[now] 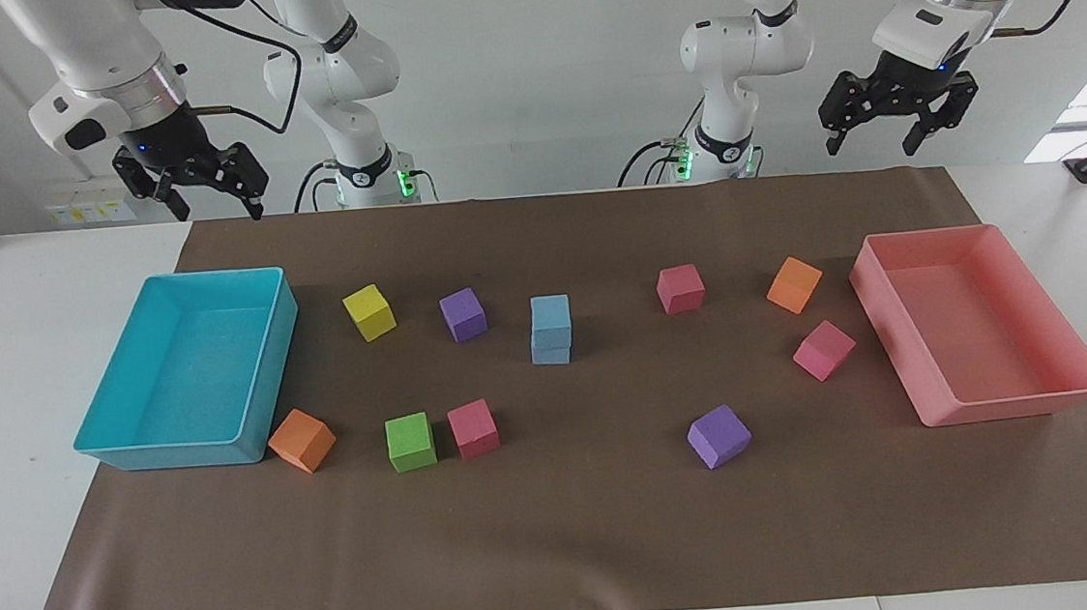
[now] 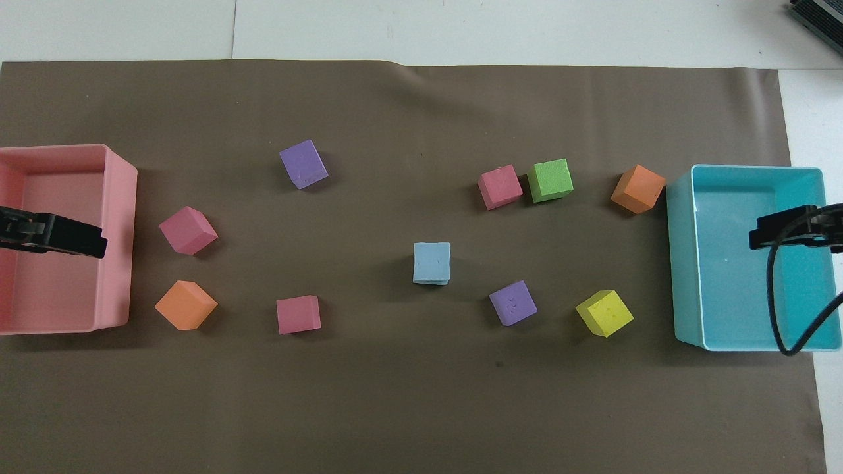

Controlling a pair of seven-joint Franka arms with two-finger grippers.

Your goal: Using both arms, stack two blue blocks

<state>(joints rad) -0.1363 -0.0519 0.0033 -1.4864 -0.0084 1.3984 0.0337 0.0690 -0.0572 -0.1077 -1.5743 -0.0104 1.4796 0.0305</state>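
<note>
A: Both sets of jaws? 
B: Apart, empty — left gripper (image 1: 898,127) up over pink tray (image 1: 1083,379), right gripper (image 1: 203,188) over turquoise tray (image 1: 94,442), prob. parked clear. 
A: Blue blocks (image 1: 550,330)? 
B: Stacked mid-desk beside purple cube (image 1: 463,314) — looks done.

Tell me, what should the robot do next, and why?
Probably nothing more than hold both arms back. The two blue blocks already sit stacked, one on the other, mid-table. The left gripper and right gripper hang open and empty, raised over the table's ends, away from the stack.
</note>
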